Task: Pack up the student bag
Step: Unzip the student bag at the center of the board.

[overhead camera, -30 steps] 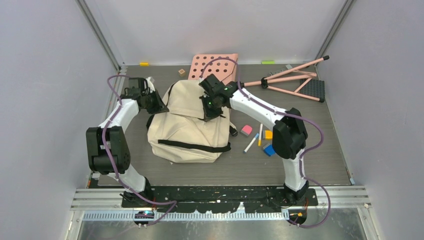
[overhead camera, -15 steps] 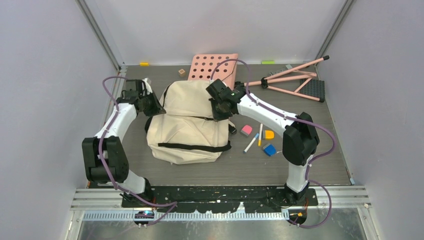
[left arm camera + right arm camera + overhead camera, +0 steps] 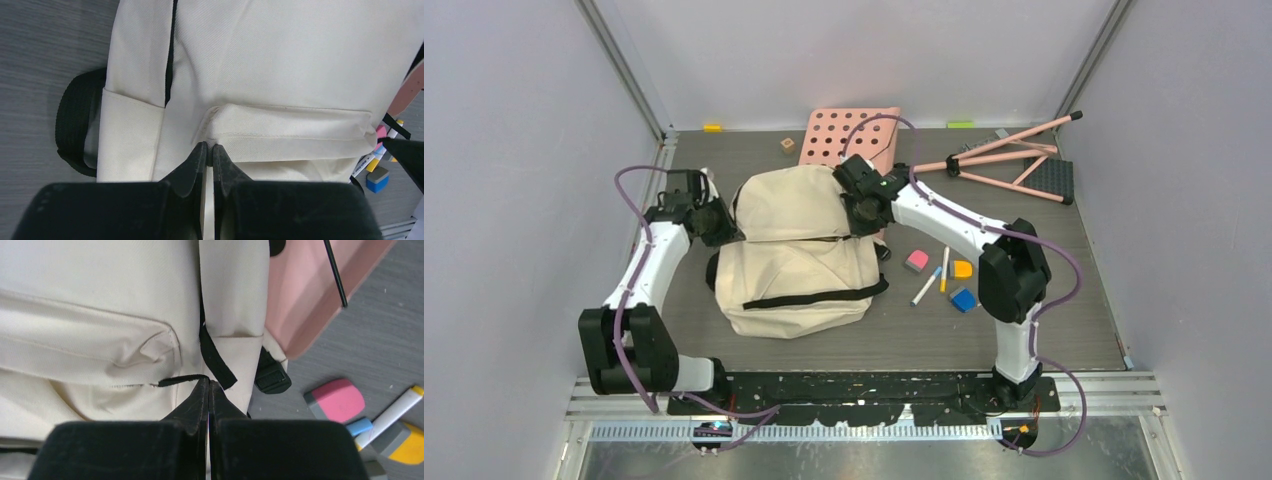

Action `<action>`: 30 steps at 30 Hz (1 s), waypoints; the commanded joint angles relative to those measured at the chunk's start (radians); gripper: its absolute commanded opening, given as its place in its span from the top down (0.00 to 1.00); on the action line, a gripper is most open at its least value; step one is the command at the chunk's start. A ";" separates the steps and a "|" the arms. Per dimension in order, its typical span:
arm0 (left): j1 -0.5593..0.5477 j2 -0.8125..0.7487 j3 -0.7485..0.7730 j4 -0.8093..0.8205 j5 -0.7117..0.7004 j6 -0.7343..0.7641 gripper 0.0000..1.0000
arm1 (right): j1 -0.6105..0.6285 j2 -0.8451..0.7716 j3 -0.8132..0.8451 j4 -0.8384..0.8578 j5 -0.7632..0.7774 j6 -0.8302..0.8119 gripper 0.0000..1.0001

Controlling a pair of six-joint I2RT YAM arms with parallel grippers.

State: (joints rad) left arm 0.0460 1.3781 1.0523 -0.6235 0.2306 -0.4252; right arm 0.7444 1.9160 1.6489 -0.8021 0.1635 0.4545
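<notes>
My left arm [image 3: 652, 265] rises from its base, folds at the elbow low on my left side, and reaches forward along the white forearm, wrist bent inward. My left gripper [image 3: 721, 222] has its fingers pressed almost together, and in the wrist view [image 3: 206, 146] a thin strip of cream cloth from the student bag [image 3: 794, 200] is pinched between them. My right arm [image 3: 944, 225] stands up to a high elbow, then stretches forward and left. My right gripper [image 3: 864, 213] points down and inward, fingers closed flat against each other [image 3: 208, 381], with the bag's black trim running into their tips.
</notes>
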 commanded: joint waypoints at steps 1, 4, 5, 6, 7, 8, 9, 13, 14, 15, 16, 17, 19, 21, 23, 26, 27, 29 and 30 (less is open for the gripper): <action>0.033 -0.097 -0.013 -0.125 -0.055 -0.006 1.00 | -0.036 0.114 0.141 -0.037 0.092 -0.091 1.00; 0.034 -0.155 -0.029 -0.202 -0.034 -0.001 1.00 | -0.043 0.186 0.262 -0.028 0.077 -0.112 1.00; 0.032 -0.170 -0.030 -0.226 -0.026 0.001 1.00 | -0.046 0.223 0.309 -0.027 0.075 -0.118 0.99; 0.029 -0.184 -0.033 -0.245 -0.021 0.003 1.00 | -0.047 0.240 0.336 -0.026 0.071 -0.121 1.00; 0.025 -0.199 -0.033 -0.259 -0.017 0.004 1.00 | -0.050 0.274 0.385 -0.027 0.063 -0.125 1.00; 0.021 -0.211 -0.032 -0.270 -0.009 0.008 0.99 | -0.051 0.289 0.406 -0.028 0.058 -0.128 1.00; 0.018 -0.218 -0.026 -0.281 0.000 0.012 0.95 | -0.052 0.319 0.446 -0.027 0.046 -0.132 1.00; 0.003 -0.227 0.028 -0.300 0.029 0.078 0.54 | -0.054 0.342 0.502 -0.029 -0.006 -0.140 1.00; -0.007 -0.220 0.047 -0.289 0.038 0.110 0.50 | -0.055 0.334 0.503 -0.027 -0.016 -0.143 0.99; -0.020 -0.205 0.067 -0.275 0.050 0.143 0.47 | -0.054 0.328 0.500 -0.028 -0.028 -0.145 0.97; -0.034 -0.179 0.089 -0.258 0.070 0.176 0.45 | -0.054 0.312 0.498 -0.031 -0.032 -0.145 0.88; -0.056 -0.152 0.112 -0.234 0.096 0.204 0.44 | -0.055 0.302 0.490 -0.033 -0.032 -0.142 0.83; -0.116 -0.088 0.163 -0.207 0.128 0.255 0.40 | -0.056 0.264 0.478 -0.039 -0.033 -0.136 0.65; -0.168 -0.013 0.226 -0.196 0.152 0.314 0.39 | -0.058 0.225 0.468 -0.051 -0.034 -0.126 0.47; -0.213 0.061 0.279 -0.199 0.172 0.381 0.38 | -0.060 0.189 0.455 -0.075 -0.031 -0.105 0.40; -0.260 0.147 0.340 -0.213 0.162 0.445 0.36 | -0.064 0.124 0.400 -0.123 -0.005 -0.053 0.36; -0.271 0.167 0.354 -0.218 0.132 0.457 0.36 | -0.065 0.110 0.383 -0.144 0.001 -0.042 0.35; -0.282 0.198 0.364 -0.220 0.074 0.460 0.35 | -0.071 0.071 0.333 -0.173 0.021 -0.004 0.34; -0.283 0.207 0.362 -0.219 0.052 0.456 0.35 | -0.074 0.046 0.297 -0.182 0.032 0.022 0.34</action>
State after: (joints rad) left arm -0.2260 1.5635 1.3746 -0.8444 0.3500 -0.0429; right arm 0.6746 2.1025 2.0148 -0.9108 0.1406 0.3859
